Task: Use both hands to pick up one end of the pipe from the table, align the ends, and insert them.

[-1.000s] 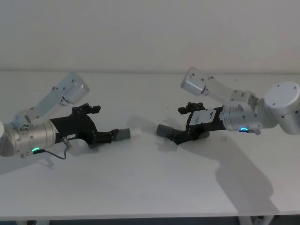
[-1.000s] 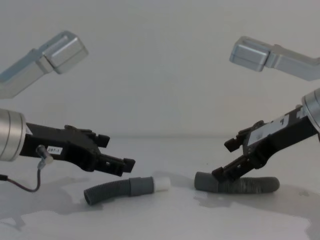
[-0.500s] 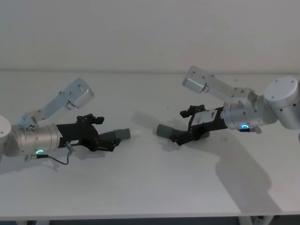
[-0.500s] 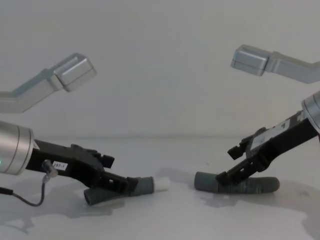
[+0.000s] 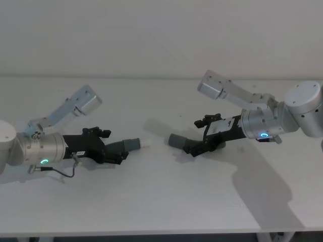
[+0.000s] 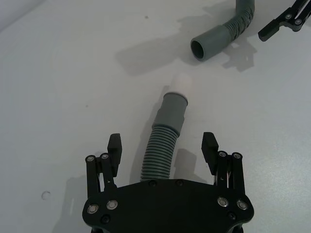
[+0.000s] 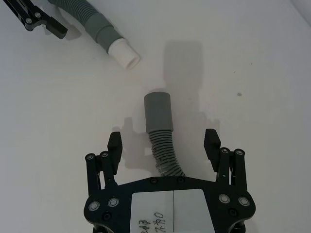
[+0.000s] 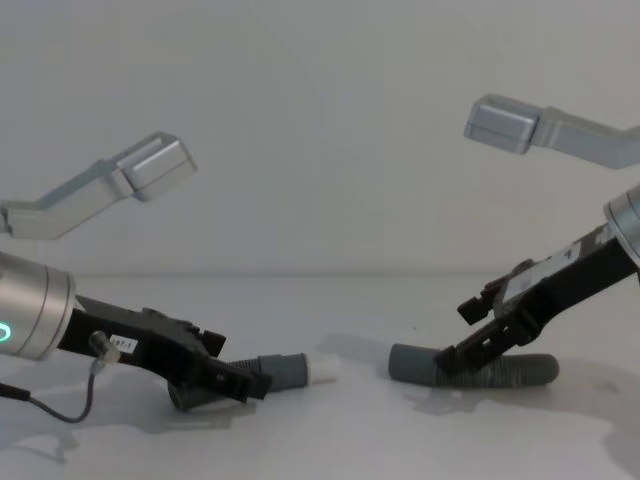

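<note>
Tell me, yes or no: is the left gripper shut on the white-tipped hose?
No: the left gripper is open, its fingers standing clear of the white-tipped hose on both sides.

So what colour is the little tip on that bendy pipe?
White tip, sticking out of a smooth grey cuff. The left wrist view shows it best.

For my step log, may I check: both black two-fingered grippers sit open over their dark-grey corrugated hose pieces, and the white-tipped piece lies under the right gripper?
Not quite: the left wrist view shows the white-tipped dark-grey corrugated hose piece between the open fingers of the left gripper. The right gripper straddles the plain hollow-cuffed hose piece. Both are indeed open over their pieces.
</note>
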